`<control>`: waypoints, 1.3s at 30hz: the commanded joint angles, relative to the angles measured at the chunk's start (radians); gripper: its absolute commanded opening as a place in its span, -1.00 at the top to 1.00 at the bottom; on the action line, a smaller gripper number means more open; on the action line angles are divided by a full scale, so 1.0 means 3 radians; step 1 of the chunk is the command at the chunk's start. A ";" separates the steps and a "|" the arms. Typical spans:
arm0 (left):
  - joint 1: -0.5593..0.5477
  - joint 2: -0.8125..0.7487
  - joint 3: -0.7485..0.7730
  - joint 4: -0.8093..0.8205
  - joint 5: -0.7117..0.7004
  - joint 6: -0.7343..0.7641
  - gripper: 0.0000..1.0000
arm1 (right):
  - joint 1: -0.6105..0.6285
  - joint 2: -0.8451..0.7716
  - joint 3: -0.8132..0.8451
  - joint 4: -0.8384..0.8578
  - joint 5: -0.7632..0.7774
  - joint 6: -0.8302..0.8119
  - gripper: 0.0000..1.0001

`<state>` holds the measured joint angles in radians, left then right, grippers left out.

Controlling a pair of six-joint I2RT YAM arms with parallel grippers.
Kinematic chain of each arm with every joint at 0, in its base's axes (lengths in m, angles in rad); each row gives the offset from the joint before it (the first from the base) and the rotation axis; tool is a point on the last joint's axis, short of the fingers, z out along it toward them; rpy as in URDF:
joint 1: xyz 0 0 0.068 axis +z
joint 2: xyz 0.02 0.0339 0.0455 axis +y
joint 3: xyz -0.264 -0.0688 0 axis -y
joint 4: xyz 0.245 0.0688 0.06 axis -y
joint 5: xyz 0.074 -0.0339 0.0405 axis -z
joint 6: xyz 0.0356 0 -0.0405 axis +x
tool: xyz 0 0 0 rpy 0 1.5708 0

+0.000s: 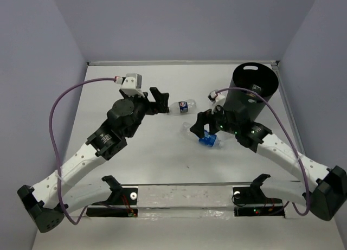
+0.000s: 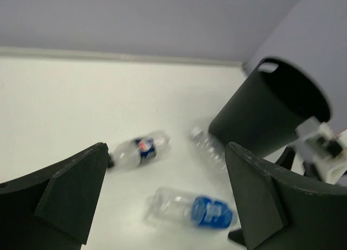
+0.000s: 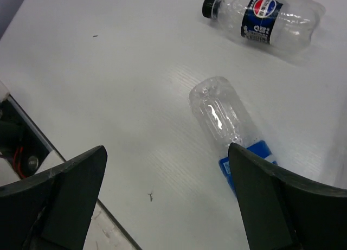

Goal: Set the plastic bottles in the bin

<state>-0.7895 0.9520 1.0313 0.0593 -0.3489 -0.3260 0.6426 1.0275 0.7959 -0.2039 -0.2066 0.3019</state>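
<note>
Three plastic bottles lie on the white table. A clear one with a dark label (image 1: 183,106) (image 2: 138,149) (image 3: 265,17) lies just right of my left gripper (image 1: 160,101) (image 2: 165,168), which is open and empty. A clear one with a blue label (image 1: 207,140) (image 2: 190,209) (image 3: 225,117) lies under my right gripper (image 1: 201,126) (image 3: 167,152), which is open and hovers above it; the right finger (image 3: 282,206) covers part of its label. A third clear bottle (image 2: 209,147) lies by the foot of the black bin (image 1: 255,90) (image 2: 265,114), which stands upright at the back right.
A clear strip with black brackets (image 1: 184,198) runs along the near edge. Grey walls close the table at the back and sides. Purple cables (image 1: 57,106) loop from both arms. The right arm (image 1: 271,144) lies in front of the bin.
</note>
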 commanded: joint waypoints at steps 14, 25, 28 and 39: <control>0.0126 -0.1439 -0.0830 -0.0760 -0.0550 0.0196 -0.98 | 0.0118 0.2903 0.2728 -0.0955 0.0259 -0.2529 -0.99; 0.0239 -0.1527 -0.0907 -0.0709 -0.0289 0.0315 -0.98 | 0.0087 0.4101 0.4091 -0.2117 0.0402 -0.2995 -0.99; 0.0259 -0.1547 -0.0912 -0.0704 -0.0269 0.0320 -0.98 | 0.0057 0.4254 0.4147 -0.2128 0.0428 -0.3072 -0.99; 0.0376 -0.1527 -0.0922 -0.0678 -0.0136 0.0330 -0.98 | -0.0010 0.4148 0.3994 -0.1004 0.0551 -0.3062 -0.26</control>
<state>-0.6949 0.4953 0.7551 -0.1982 -0.4137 -0.2478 0.6464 2.3417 2.0010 -0.6930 -0.0559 -0.6266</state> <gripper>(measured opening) 0.989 0.690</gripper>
